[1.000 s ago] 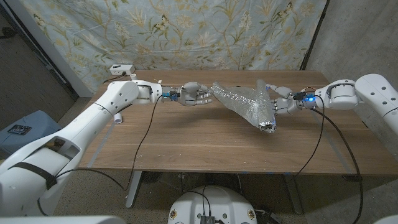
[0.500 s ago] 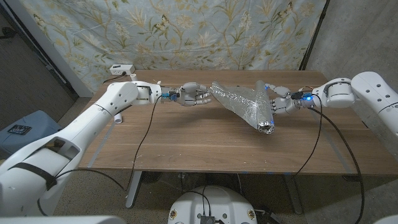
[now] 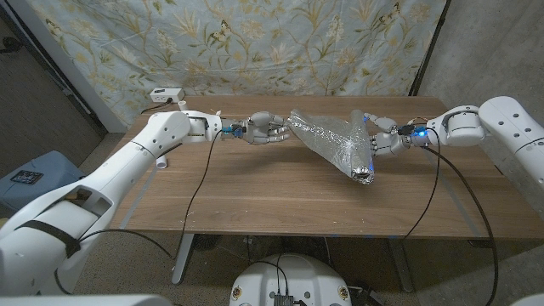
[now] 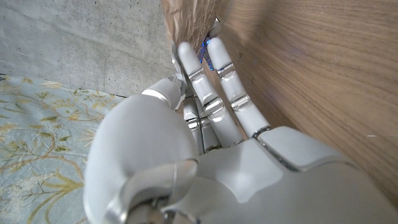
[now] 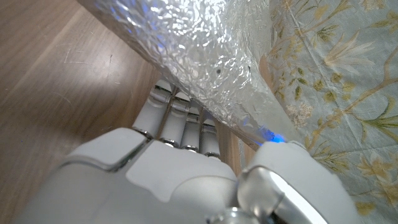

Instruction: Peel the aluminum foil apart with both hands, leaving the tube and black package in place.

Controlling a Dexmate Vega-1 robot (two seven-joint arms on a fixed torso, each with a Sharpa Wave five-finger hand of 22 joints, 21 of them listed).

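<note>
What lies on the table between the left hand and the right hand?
The crumpled aluminum foil spans the stretch between the left hand and right hand, seen in the head view.

1. The foil (image 3: 336,140) is silver and crinkled.
2. The table (image 3: 280,191) is brown wood grain.
3. The cloth backdrop (image 3: 255,42) is pale blue with tan leaf print.
4. Both hands, left hand (image 3: 265,129) and right hand (image 3: 382,138), are white and grey.
</note>
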